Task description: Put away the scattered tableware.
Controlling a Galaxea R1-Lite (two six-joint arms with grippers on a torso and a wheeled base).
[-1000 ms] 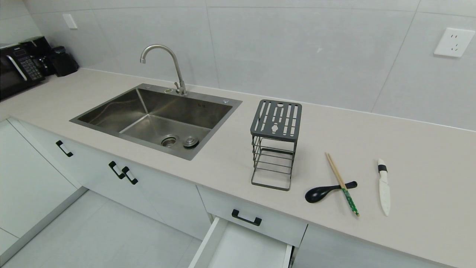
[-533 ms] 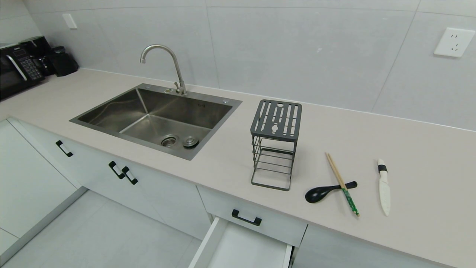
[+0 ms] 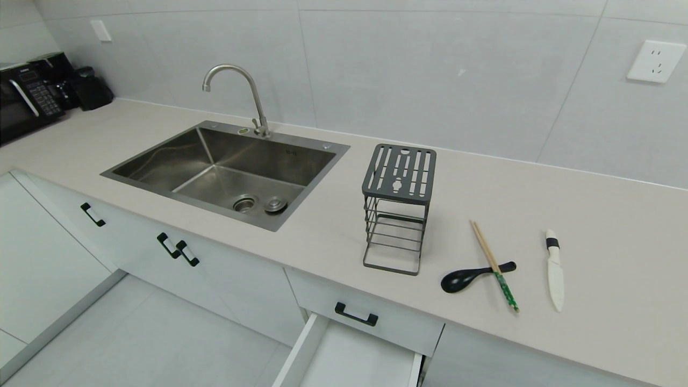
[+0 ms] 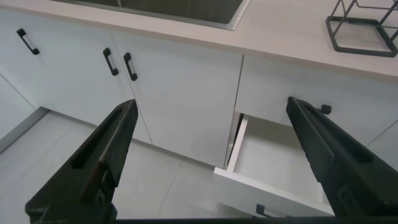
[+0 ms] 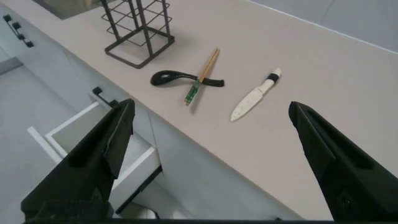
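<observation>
On the beige counter (image 3: 484,183) lie a black spoon (image 3: 473,276), a pair of wooden chopsticks (image 3: 493,263) with green ends crossing its handle, and a white knife (image 3: 554,269) with a black band. A dark wire utensil rack (image 3: 399,207) stands left of them. The right wrist view shows the spoon (image 5: 177,78), chopsticks (image 5: 203,74), knife (image 5: 255,98) and rack (image 5: 135,28) from above the counter edge. My right gripper (image 5: 208,162) hangs open, off the counter's front. My left gripper (image 4: 211,155) is open in front of the cabinets, with the rack's base (image 4: 360,31) far off.
A steel sink (image 3: 226,172) with a faucet (image 3: 236,91) sits left of the rack. A white drawer (image 3: 349,355) stands pulled open under the counter, also the drawer (image 4: 273,162) in the left wrist view. A black microwave (image 3: 24,99) is at the far left.
</observation>
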